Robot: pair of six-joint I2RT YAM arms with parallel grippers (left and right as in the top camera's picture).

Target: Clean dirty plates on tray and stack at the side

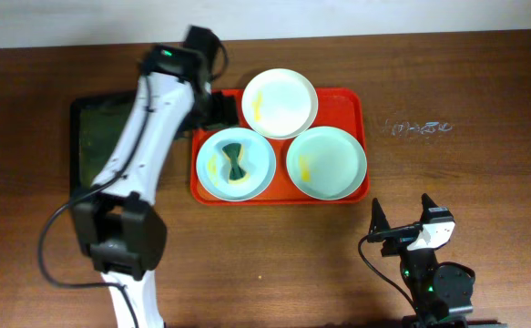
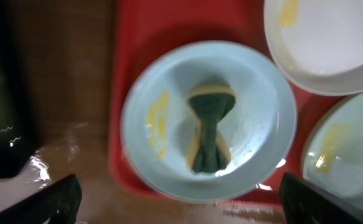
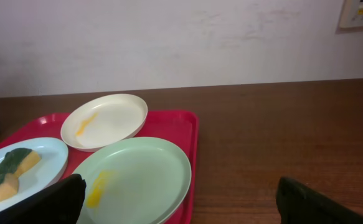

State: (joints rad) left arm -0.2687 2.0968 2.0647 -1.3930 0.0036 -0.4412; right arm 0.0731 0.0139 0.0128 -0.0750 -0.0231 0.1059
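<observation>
The red tray (image 1: 352,105) holds three plates. A white plate (image 1: 280,102) with a yellow smear sits at the back. A pale blue plate (image 1: 236,163) at front left carries a yellow smear and a green-and-yellow sponge (image 1: 236,162). A pale green plate (image 1: 326,162) with a yellow smear sits at front right. My left gripper (image 2: 181,202) is open above the tray's left edge, over the blue plate (image 2: 207,118) and sponge (image 2: 209,127). My right gripper (image 1: 402,217) is open and empty near the front edge, facing the tray (image 3: 184,127) and the green plate (image 3: 134,177).
A dark green-black tray (image 1: 97,137) lies left of the red tray, partly under my left arm. Faint scribbles (image 1: 417,128) mark the wood at right. The right arm's base (image 1: 438,287) stands at the front edge. A wall shows behind the table in the right wrist view.
</observation>
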